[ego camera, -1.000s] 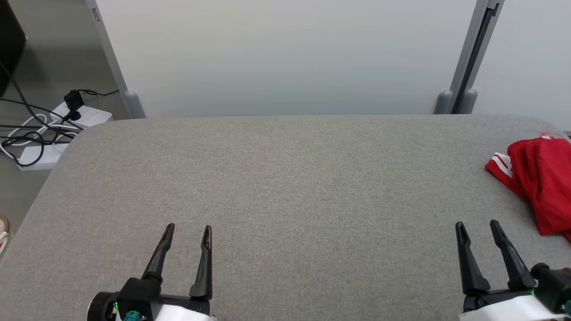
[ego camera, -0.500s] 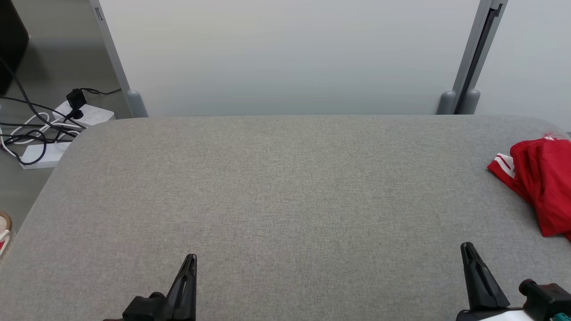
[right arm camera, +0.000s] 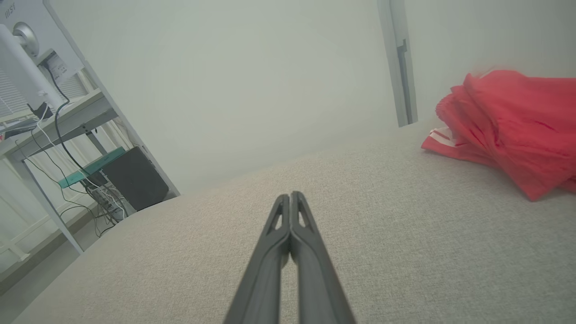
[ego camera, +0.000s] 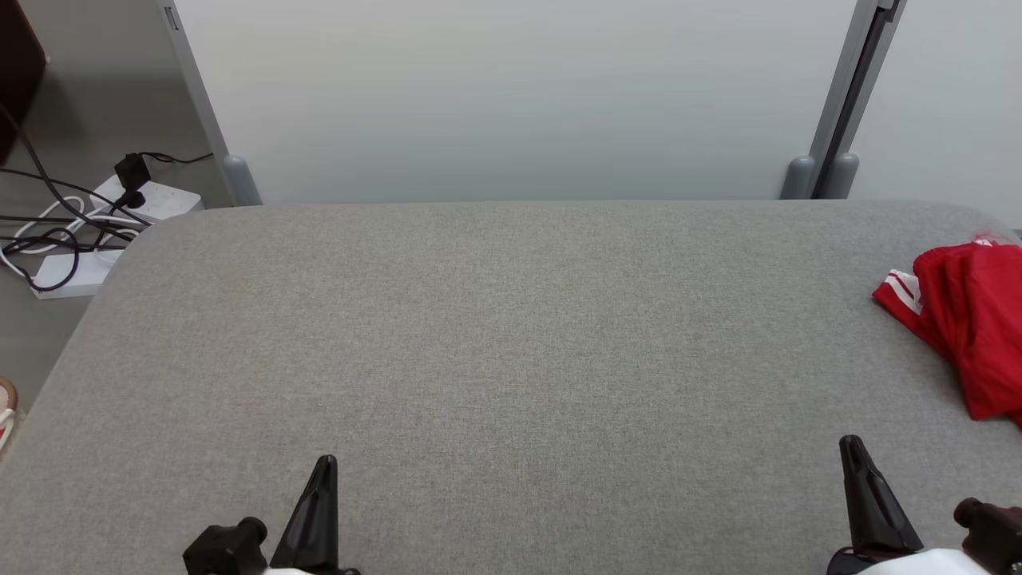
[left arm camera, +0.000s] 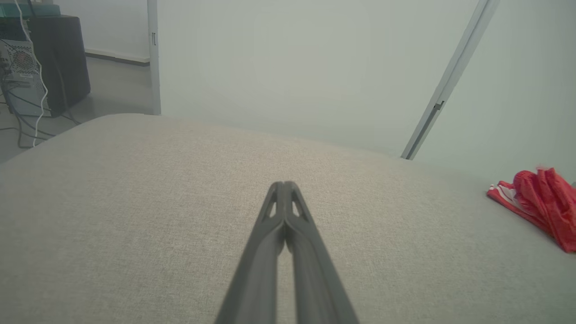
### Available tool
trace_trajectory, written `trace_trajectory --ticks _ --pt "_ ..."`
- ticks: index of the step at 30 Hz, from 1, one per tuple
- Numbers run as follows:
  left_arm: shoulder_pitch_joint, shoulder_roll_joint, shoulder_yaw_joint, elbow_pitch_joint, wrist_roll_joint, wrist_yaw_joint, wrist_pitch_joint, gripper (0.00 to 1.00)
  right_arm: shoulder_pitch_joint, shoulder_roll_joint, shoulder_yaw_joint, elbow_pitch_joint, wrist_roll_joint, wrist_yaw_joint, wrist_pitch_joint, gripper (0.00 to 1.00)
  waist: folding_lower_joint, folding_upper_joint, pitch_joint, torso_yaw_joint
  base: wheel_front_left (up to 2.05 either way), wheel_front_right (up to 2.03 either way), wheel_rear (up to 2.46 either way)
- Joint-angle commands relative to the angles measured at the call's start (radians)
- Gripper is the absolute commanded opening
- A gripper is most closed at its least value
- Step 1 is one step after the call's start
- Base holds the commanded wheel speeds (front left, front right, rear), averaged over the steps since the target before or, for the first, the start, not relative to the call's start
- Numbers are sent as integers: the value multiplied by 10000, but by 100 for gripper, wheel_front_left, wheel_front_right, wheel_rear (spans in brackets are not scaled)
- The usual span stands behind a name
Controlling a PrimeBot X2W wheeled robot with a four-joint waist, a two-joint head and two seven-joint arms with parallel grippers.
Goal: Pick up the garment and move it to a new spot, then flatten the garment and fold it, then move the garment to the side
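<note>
One marking can be read. Grey letters, seemingly "MSI", are printed on the back of a white monitor [right arm camera: 24, 13], which is seen at the upper left corner of the right wrist view, set on a table with a grey frame [right arm camera: 67, 121]. The last letter is blurred and cannot be confirmed. No other writing can be made out.

Your left gripper [ego camera: 325, 463] and right gripper [ego camera: 851, 443] were open a second ago. Now both are closed tight and pulled back lower.
</note>
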Motion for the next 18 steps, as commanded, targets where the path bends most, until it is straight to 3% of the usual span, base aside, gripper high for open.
trace_trajectory --ticks 1,18 --pt "-495 57 149 -206 -221 -103 24 0 -447 -124 -21 -153 224 13 55 0 -3 -1 4 -2 0 0 0" --pt "-755 102 492 -55 -2242 -368 482 0 -692 -88 -238 21 2019 18 524 0 -3 -1 120 -35 0 0 0"
